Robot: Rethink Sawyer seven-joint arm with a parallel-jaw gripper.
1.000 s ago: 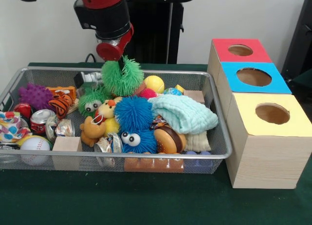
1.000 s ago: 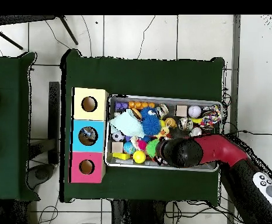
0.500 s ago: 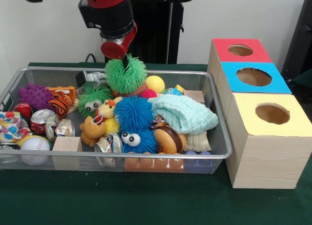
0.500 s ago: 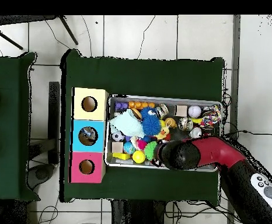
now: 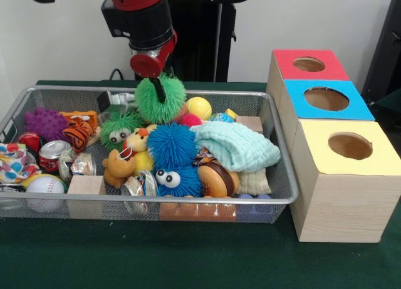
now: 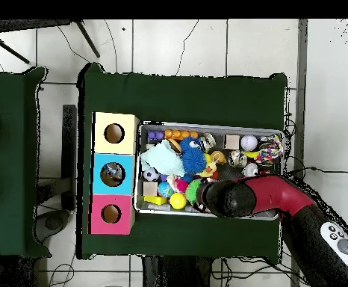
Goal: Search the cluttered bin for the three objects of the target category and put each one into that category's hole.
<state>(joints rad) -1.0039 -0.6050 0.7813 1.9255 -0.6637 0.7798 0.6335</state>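
Change: green spiky ball [image 5: 160,99] lower than half a second ago, arm head shifted only slightly; toward the boxes compared with a second ago.
Gripper [image 5: 161,88]: black fingers clenched into the green spiky ball's top, ball hanging from them.
Ball position: above the wire bin's [image 5: 283,176] far side, over the toy pile, just beside the yellow ball [image 5: 199,107]; contact with the pile below not clear.
Overhead: green spiky ball [image 6: 195,190] showing only as a green edge beside the arm head, near the bin's [image 6: 210,126] robot-side rim.
Bin contents: blue spiky ball [image 5: 171,146], googly-eyed green fuzzy toy [image 5: 118,128], purple spiky ball [image 5: 45,122], mint knitted cloth [image 5: 236,145], burger toy [image 5: 216,177], crushed cans, baseball [image 5: 44,190], wooden block [image 5: 86,192].
Boxes: red [image 5: 308,64], blue [image 5: 326,99], yellow [image 5: 349,146], one round hole each, in a row just beside the bin.
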